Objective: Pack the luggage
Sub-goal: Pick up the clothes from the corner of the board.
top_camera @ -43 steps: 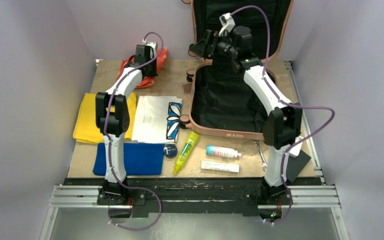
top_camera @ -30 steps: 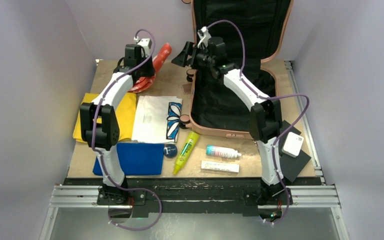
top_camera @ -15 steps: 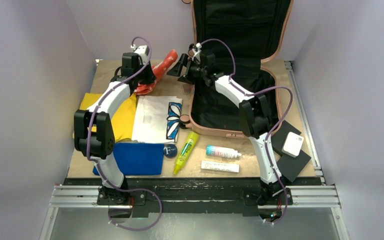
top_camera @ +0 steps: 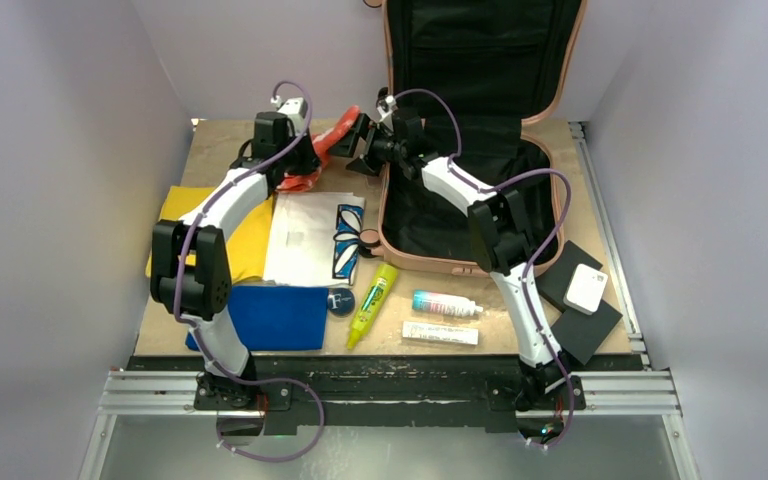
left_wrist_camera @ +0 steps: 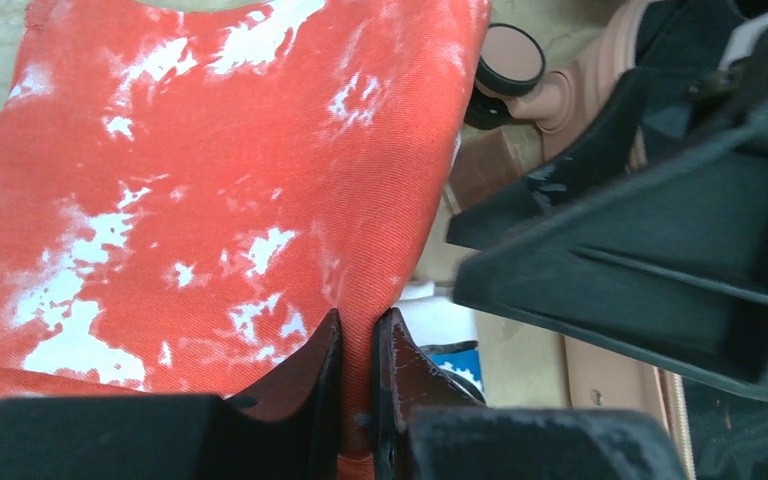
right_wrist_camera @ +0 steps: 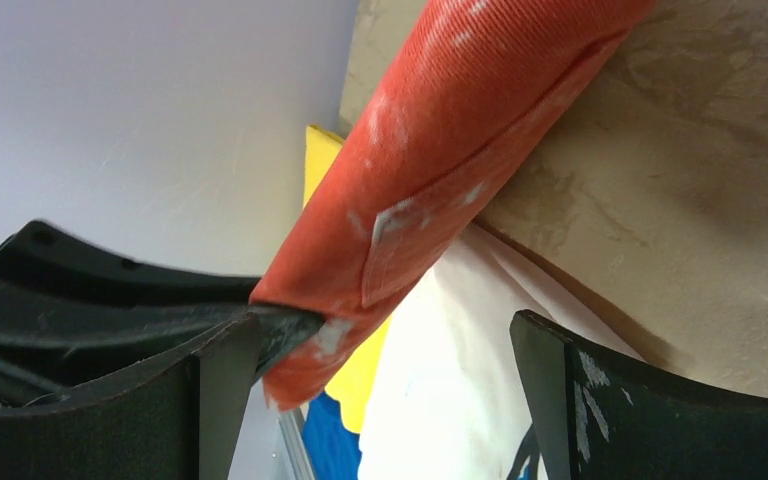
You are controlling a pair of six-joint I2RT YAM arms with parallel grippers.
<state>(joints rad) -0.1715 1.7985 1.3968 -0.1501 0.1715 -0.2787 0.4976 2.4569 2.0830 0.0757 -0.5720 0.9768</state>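
Observation:
The luggage [top_camera: 430,262], a salmon-pink suitcase, lies open at the back right with its black-lined lid upright; one wheel [left_wrist_camera: 513,60] shows in the left wrist view. My left gripper [top_camera: 305,155] [left_wrist_camera: 358,330] is shut on a red cloth with white blotches [top_camera: 332,128] [left_wrist_camera: 210,180], holding it off the table just left of the luggage. My right gripper [top_camera: 355,140] [right_wrist_camera: 410,330] stands open at the cloth's raised end. The rolled cloth [right_wrist_camera: 460,130] is just beyond its fingertips.
A yellow cloth [top_camera: 175,235], a white printed shirt [top_camera: 310,235] and a blue cloth [top_camera: 275,318] lie at the left. Near the front edge are a round tin [top_camera: 341,302], a yellow-green tube [top_camera: 372,300], a small bottle [top_camera: 445,303] and a white box [top_camera: 440,333]. Black pads [top_camera: 585,320] sit at the right.
My right arm has swung left out of the luggage to the red cloth, with its jaws widening. My left gripper has carried the cloth up and toward the front.

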